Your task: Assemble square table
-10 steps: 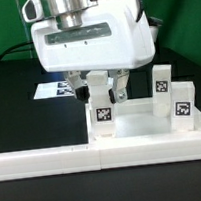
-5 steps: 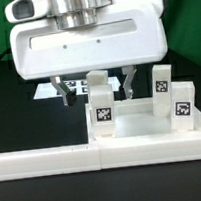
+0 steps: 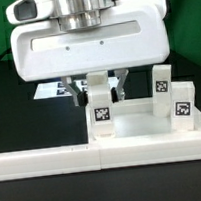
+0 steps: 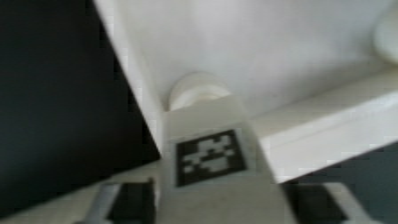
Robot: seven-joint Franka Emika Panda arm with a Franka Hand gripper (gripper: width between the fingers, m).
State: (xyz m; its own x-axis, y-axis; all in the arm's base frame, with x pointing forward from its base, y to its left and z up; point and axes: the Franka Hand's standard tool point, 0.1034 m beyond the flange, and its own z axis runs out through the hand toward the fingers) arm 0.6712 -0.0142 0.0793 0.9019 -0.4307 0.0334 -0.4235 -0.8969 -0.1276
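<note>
Above the square table (image 3: 141, 124), my gripper (image 3: 97, 89) pinches an upright leg (image 3: 100, 107) at the top's front-left corner in the exterior view; its tag (image 4: 214, 157) carries no readable writing.

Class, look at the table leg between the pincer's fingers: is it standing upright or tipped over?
Upright. In the exterior view the leg stands vertical on the square table top, its tag facing the camera, with the pincer closed around its upper end.
</note>
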